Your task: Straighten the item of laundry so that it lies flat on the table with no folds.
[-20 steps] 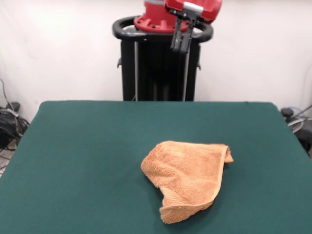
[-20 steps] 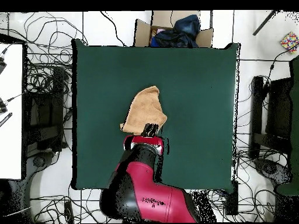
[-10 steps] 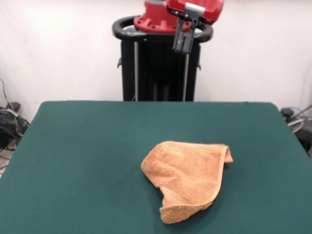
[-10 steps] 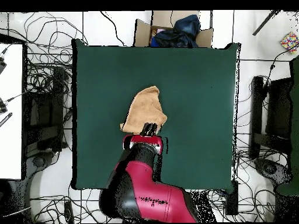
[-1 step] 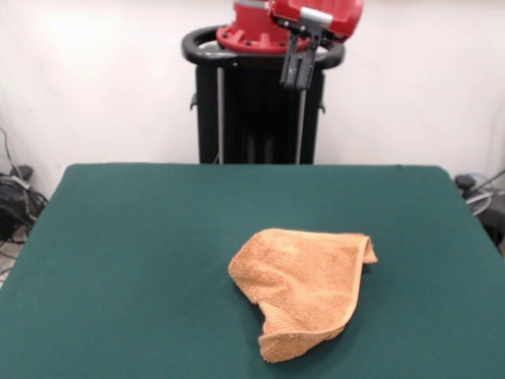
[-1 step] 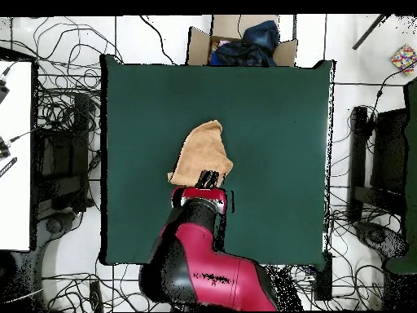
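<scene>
Green felt covers the table point(image 5: 118, 237), which stands before a plain white wall with cables trailing on the floor around it. Near its middle lies the orange terry towel point(image 5: 304, 284), bunched and doubled over itself, so nothing is flattened yet. High above, the gripper point(image 5: 298, 69) hangs empty, fingers nearly together, apparently poised before descending.

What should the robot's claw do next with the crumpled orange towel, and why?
Probably come straight down toward the towel. The claw hangs high above the table, holding nothing, while the towel lies bunched with a folded-over edge at its near corner, so it likely needs gripping before spreading.
</scene>
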Robot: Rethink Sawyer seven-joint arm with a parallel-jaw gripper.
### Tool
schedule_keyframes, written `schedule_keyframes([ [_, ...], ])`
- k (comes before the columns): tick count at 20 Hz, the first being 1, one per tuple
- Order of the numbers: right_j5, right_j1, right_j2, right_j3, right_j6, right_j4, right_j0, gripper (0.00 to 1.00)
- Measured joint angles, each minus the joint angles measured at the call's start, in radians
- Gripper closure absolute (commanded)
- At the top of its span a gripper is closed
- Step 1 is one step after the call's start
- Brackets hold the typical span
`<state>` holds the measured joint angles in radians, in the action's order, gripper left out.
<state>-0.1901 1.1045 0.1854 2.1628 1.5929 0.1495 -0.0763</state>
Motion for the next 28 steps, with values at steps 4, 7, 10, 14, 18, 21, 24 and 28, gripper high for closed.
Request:
schedule_keyframes([
  [4,0.000,-0.015,0.000,-0.012,0.000,0.000,0.001,1.00],
  [7,0.000,-0.028,0.000,-0.026,0.000,0.000,0.001,1.00],
  [10,0.000,-0.043,-0.001,-0.044,0.000,0.000,0.001,1.00],
  [14,0.000,-0.057,-0.004,-0.070,0.000,0.000,0.001,1.00],
  [18,0.000,-0.063,-0.013,-0.097,0.000,0.000,0.001,1.00],
  [21,0.000,-0.063,-0.026,-0.118,0.000,0.000,0.001,1.00],
  [24,0.000,-0.069,-0.032,-0.140,0.000,0.000,0.001,1.00],
  [28,0.000,-0.088,-0.036,-0.174,0.000,0.000,0.001,1.00],
])
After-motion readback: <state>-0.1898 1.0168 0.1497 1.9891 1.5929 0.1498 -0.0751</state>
